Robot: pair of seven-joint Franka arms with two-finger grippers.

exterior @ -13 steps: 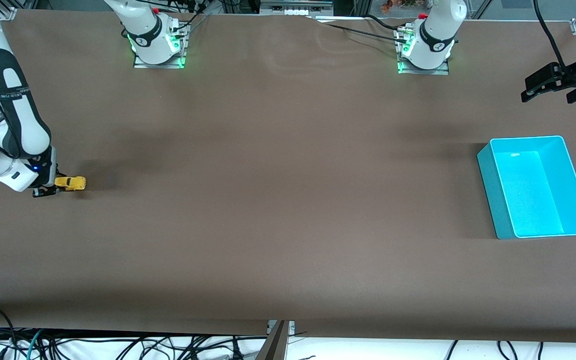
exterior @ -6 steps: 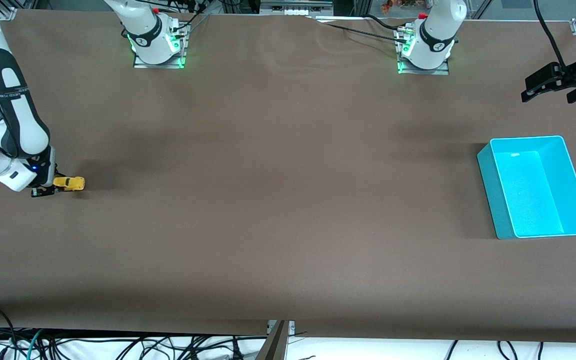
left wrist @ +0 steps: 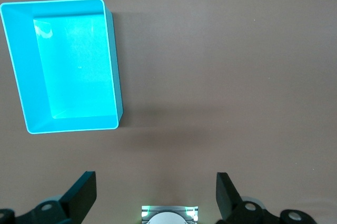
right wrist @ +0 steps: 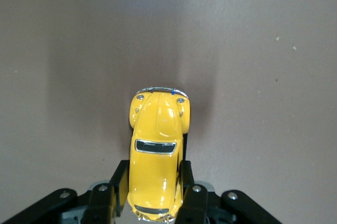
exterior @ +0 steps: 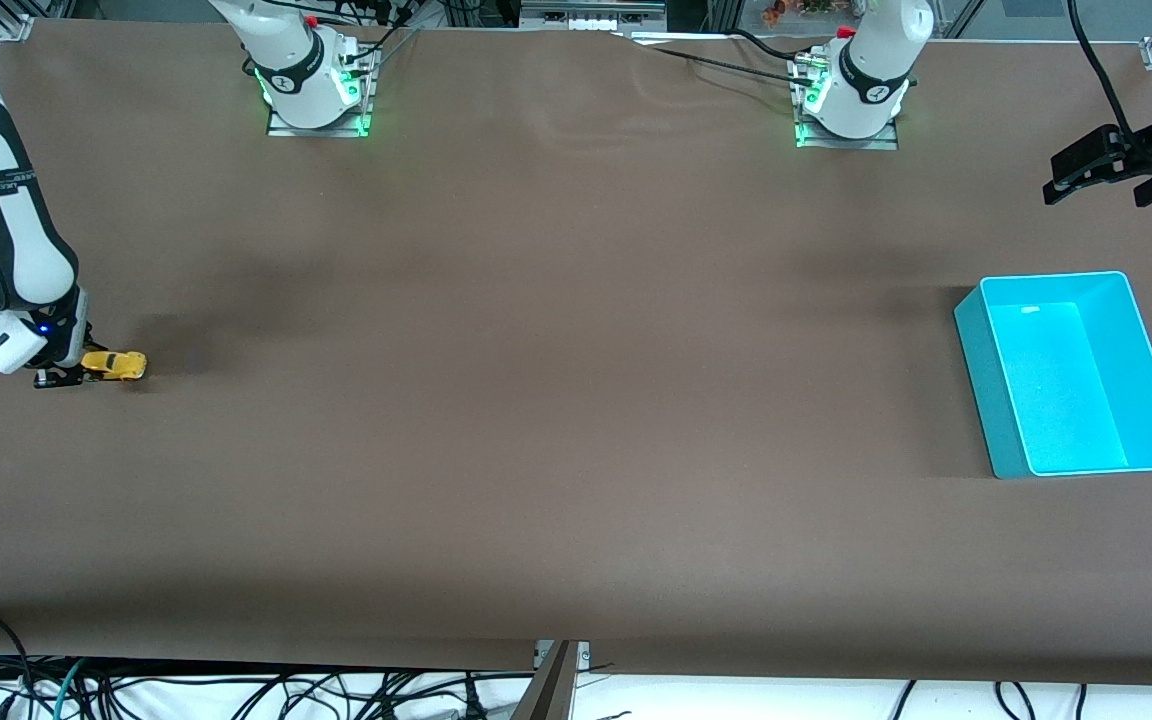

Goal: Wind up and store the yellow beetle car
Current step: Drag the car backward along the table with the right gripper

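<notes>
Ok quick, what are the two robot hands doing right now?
Left gripper: open, holding nothing, up near the turquoise bin.
Right gripper: shut on the yellow beetle car.

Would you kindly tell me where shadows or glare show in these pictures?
Front view: soft dark shadow beside the yellow beetle car, another by the turquoise bin. Left wrist view: the bin's floor glares bright. Right wrist view: highlights on the car's roof, shadow bands on the table alongside it.
</notes>
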